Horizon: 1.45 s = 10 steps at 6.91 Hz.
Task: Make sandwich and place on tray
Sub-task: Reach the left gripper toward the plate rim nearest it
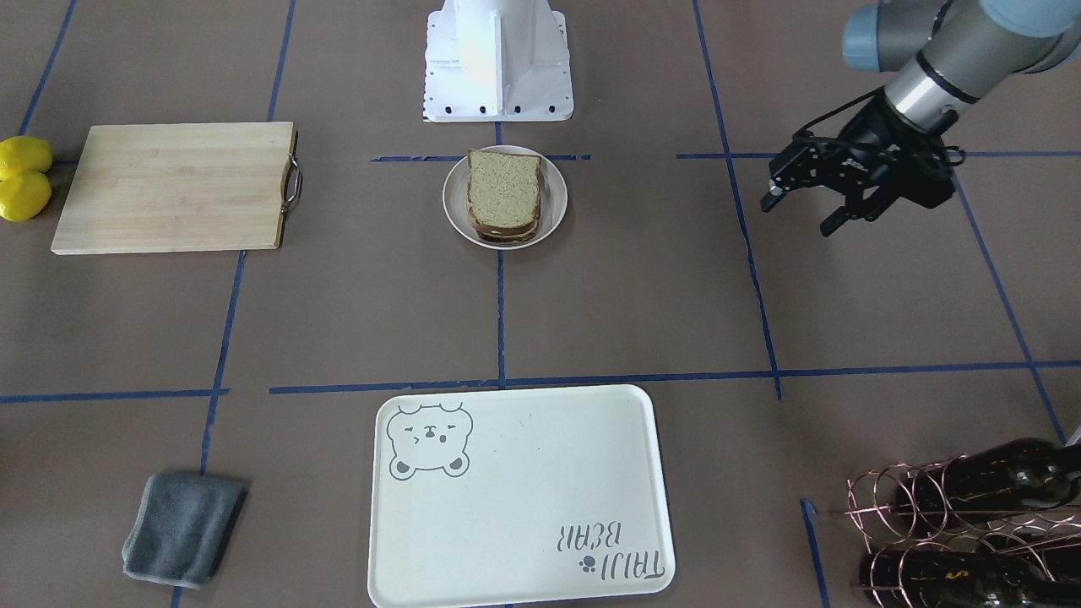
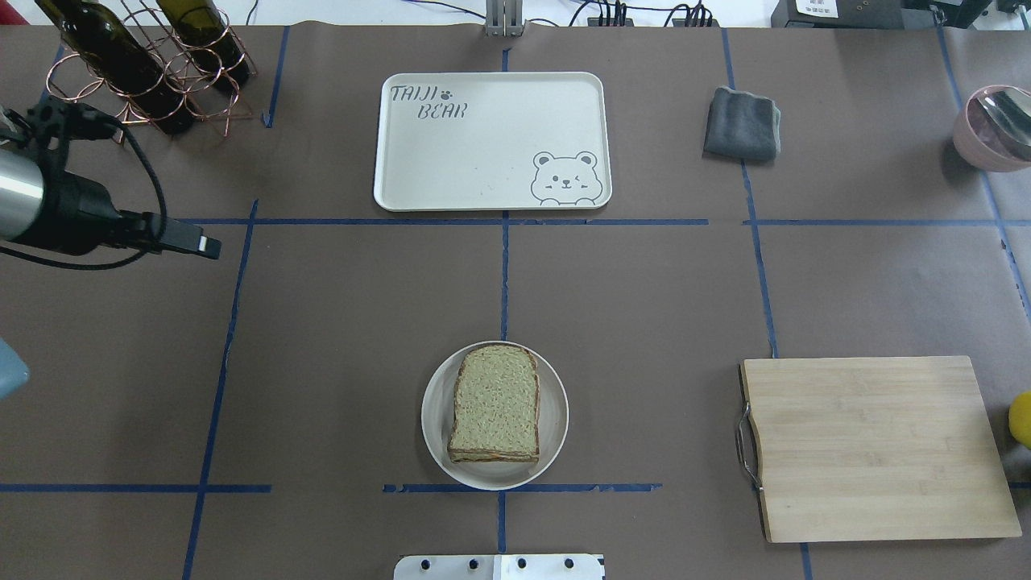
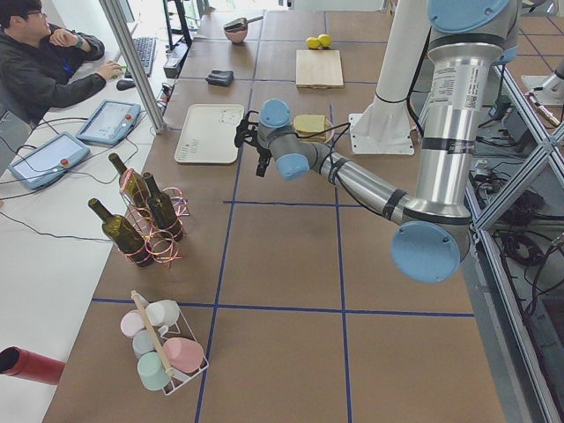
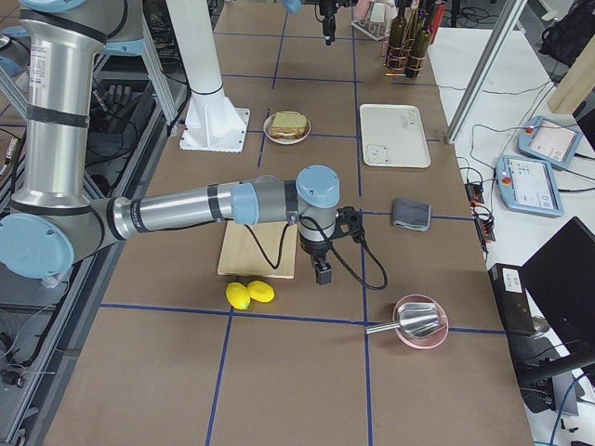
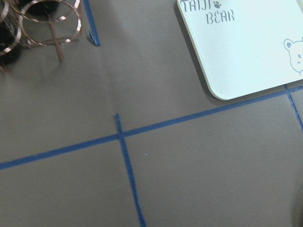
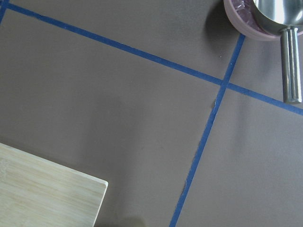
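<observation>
Two slices of speckled tan bread with dark brown crust lie stacked as a sandwich [image 2: 495,403] on a small round white plate [image 2: 556,419]. The plate stands close to the robot's base on the blue tape centre line [image 2: 504,274], a spot either arm could probably reach. In the front-facing view a pale layer shows between the crusts at the stack's edge, likely the egg, though it is too thin to be sure. The building looks done, so what seems left is the carry. The large cream-white rounded-rectangle plastic tray [image 2: 483,153] with its grey bear face lies well apart from the plate, straight across the table on the same tape line, with nothing resting on it. The sandwich's long axis runs from the robot toward that tray, tipped only slightly off the tape. Its rounded top points at the tray and its flat base faces the robot, so a grip across the narrower width looks the natural one. The left gripper [image 1: 802,213] hangs above bare table off to its own side, fingers spread and empty, probably on its way to the plate. The right gripper [image 4: 323,271] hovers beside the light wooden cutting board [image 2: 870,447], and it is spread open.
</observation>
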Available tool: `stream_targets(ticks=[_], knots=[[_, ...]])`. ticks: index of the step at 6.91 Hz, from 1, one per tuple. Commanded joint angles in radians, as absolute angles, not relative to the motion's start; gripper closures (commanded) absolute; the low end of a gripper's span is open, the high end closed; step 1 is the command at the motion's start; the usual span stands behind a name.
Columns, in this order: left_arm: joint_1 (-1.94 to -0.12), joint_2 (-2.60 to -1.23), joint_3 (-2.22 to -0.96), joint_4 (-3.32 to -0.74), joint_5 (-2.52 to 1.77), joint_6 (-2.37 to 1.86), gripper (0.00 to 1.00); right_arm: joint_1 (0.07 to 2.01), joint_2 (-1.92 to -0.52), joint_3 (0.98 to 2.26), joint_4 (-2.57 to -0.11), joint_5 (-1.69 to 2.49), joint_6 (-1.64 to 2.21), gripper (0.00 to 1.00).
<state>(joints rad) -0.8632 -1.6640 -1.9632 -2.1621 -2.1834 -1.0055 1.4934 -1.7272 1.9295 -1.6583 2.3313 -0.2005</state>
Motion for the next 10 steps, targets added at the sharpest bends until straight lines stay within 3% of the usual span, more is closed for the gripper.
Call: stream_targets(ticks=[1, 3, 4, 5, 8, 10], knots=[[-0.639, -1.738, -1.976, -2.160, -1.984, -1.269, 0.00, 1.494, -1.729, 1.930, -1.658, 2.332, -0.198, 0.00], [-0.450, -1.785, -1.945, -2.139, -1.791, -1.411, 0.00, 1.496, -1.730, 1.928, -1.658, 2.332, -0.204, 0.00], [-0.404, -1.866, -1.910, -2.062, -1.731, -1.420, 0.06, 1.496, -1.732, 1.930, -1.658, 2.332, -0.204, 0.00], [-0.402, -1.941, -1.867, -2.010, -1.730, -1.425, 0.18, 1.496, -1.732, 1.928, -1.658, 2.330, -0.204, 0.00], [-0.371, -1.960, -1.830, -2.016, -1.740, -1.420, 0.37, 1.496, -1.730, 1.930, -1.658, 2.332, -0.199, 0.00], [-0.339, -1.960, -1.821, -2.020, -1.740, -1.416, 0.40, 1.494, -1.730, 1.930, -1.658, 2.333, -0.199, 0.00]])
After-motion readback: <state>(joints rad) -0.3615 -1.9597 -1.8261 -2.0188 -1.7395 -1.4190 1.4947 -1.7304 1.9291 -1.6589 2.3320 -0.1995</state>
